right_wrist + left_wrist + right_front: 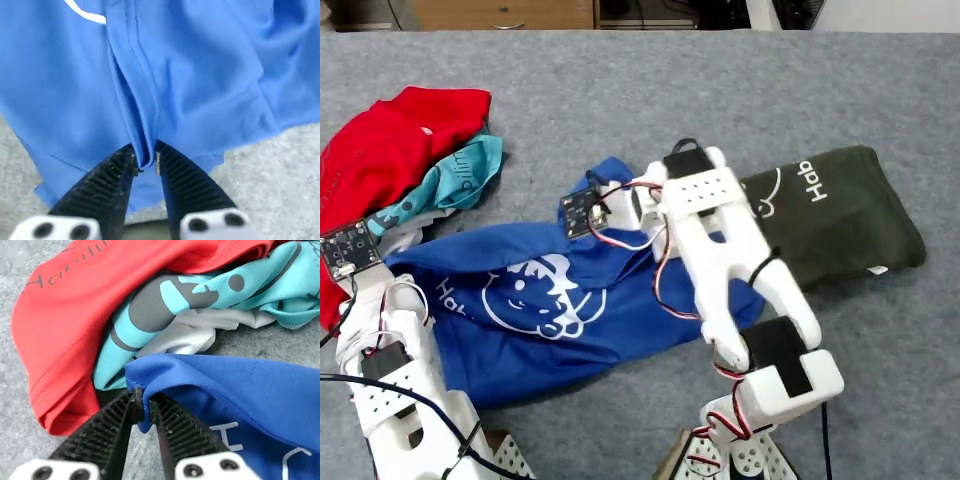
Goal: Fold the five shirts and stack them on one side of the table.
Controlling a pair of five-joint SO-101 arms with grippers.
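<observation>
Grey carpet-like worktop [720, 90] under everything, and across its middle we have the blue mesh-knit shirt with white print [550, 300], rumpled, not yet folded. We see the left hand [144, 407] nearly closed, ribbed black fingers [112, 425] pinching a hemmed corner; the right hand [145, 160] is likewise clamped on a stitched fold of blue. Two grips well apart: we read that as stretching the cloth flat for a fold. Just beside the left corner, the crumpled red jersey shirt [390, 150] bundles with a turquoise patterned shirt [465, 175] and a white shirt [185, 337]. On the other side, the dark green folded shirt [840, 215] lies neat, a flat rectangle, likely the stack's start.
</observation>
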